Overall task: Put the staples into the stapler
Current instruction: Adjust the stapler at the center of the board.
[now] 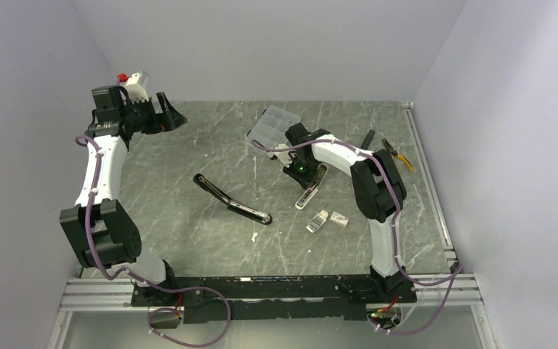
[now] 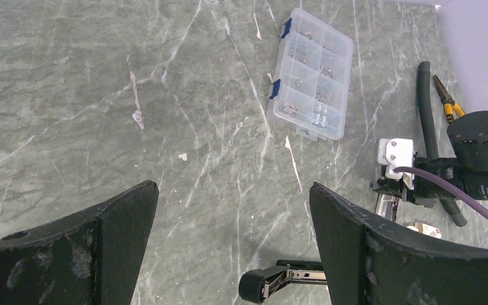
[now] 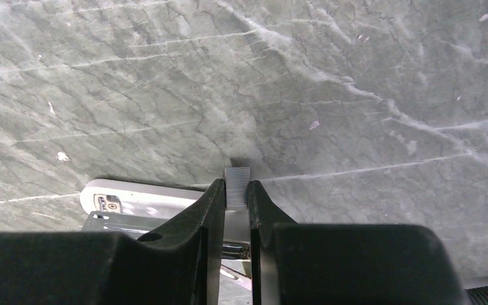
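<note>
My right gripper (image 3: 236,184) is shut on a short silvery strip of staples (image 3: 236,176) that sticks out past the fingertips. Just beneath it lies a white stapler (image 3: 136,197) with its metal channel exposed; from above it shows as the white stapler (image 1: 311,190) below the right gripper (image 1: 301,174). A black stapler (image 1: 232,203) lies opened out at the table's middle, and its end (image 2: 279,281) shows in the left wrist view. The white staple box, in two parts (image 1: 317,221) (image 1: 340,219), rests near the right arm. My left gripper (image 2: 232,185) is open and empty, raised at the far left (image 1: 171,116).
A clear compartment case (image 1: 276,125) (image 2: 311,73) sits behind the right gripper. Yellow-handled pliers (image 1: 398,155) and a dark tube (image 1: 368,138) lie at the back right. A small white scrap (image 1: 254,237) lies near the black stapler.
</note>
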{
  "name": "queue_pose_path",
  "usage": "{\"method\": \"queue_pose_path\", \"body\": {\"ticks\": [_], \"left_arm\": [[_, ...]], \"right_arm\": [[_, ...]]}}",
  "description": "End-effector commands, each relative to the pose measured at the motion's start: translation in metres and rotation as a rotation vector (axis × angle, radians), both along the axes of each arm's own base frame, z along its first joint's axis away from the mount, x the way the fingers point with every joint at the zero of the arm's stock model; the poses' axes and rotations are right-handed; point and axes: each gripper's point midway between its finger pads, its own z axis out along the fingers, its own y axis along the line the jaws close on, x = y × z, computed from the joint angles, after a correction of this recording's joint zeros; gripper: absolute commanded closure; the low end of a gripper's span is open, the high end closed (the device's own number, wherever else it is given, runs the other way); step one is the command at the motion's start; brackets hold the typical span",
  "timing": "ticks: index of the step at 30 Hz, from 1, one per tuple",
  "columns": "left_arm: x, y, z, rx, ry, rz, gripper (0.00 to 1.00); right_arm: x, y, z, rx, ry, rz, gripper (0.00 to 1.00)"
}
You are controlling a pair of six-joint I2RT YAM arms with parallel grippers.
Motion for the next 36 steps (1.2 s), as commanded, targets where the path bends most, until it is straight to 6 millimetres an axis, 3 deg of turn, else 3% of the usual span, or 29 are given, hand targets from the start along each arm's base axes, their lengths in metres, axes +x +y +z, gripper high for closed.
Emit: {"method": "queue_pose_path", "body": {"ticks": [1, 9, 16, 30, 36], "left_arm": [[-0.003, -0.001, 0.012, 0.006, -0.037, -0.012, 0.06], [-0.002, -0.001, 0.010, 0.003, -0.036, -0.015, 0.06], [-0.002, -0.002, 0.010, -0.001, -0.037, -0.019, 0.06], [-0.001, -0.003, 0.012, -0.009, -0.042, -0.021, 0.06], [0.000, -0.003, 0.011, -0.013, -0.035, -0.023, 0.06]], "right_arm": [[0.019, -0.002, 0.017, -0.020, -0.070, 0.027, 0.89], [0.027, -0.024, 0.010, -0.147, -0.091, 0.047, 0.89], [0.020, -0.035, 0.004, -0.193, -0.067, 0.053, 0.89], [-0.008, -0.046, 0.009, -0.199, 0.007, 0.012, 0.89], [-0.009, -0.044, 0.013, -0.180, -0.008, -0.003, 0.89]]}}
